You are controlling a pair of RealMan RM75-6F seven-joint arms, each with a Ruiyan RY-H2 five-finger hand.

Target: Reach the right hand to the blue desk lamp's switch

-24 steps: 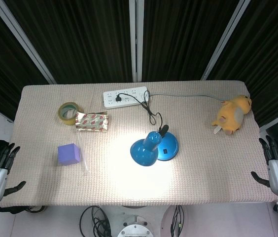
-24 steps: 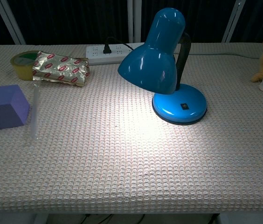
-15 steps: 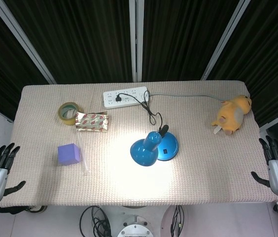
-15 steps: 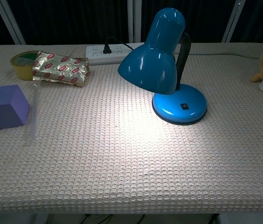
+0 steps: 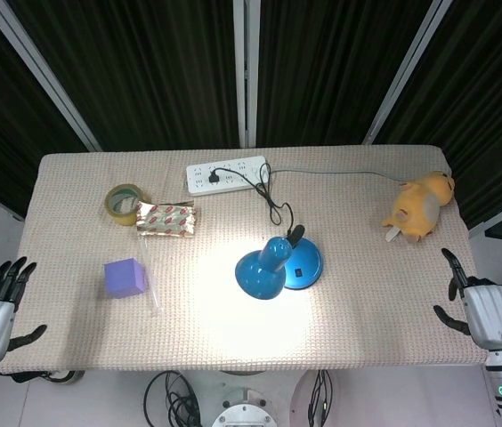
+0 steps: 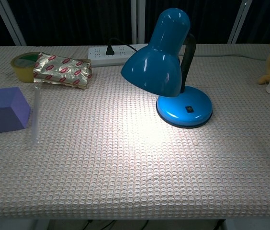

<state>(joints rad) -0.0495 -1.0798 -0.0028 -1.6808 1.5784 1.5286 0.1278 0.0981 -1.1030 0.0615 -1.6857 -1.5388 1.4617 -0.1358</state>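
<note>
Reach is barely begun: my right hand (image 5: 487,311) hangs empty, index finger extended, off the table's (image 5: 367,338) near right corner. Further in, mid-table, the lit lamp (image 5: 276,267) shows its switch (image 6: 189,109) untouched on the base, well apart from my hand.

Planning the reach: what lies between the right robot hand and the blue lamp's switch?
Only bare table cloth, per the head view, between the right robot hand and the switch.

Probably a lab: black curtains (image 5: 322,62) behind a cloth-covered table (image 5: 367,285) of test props.
</note>
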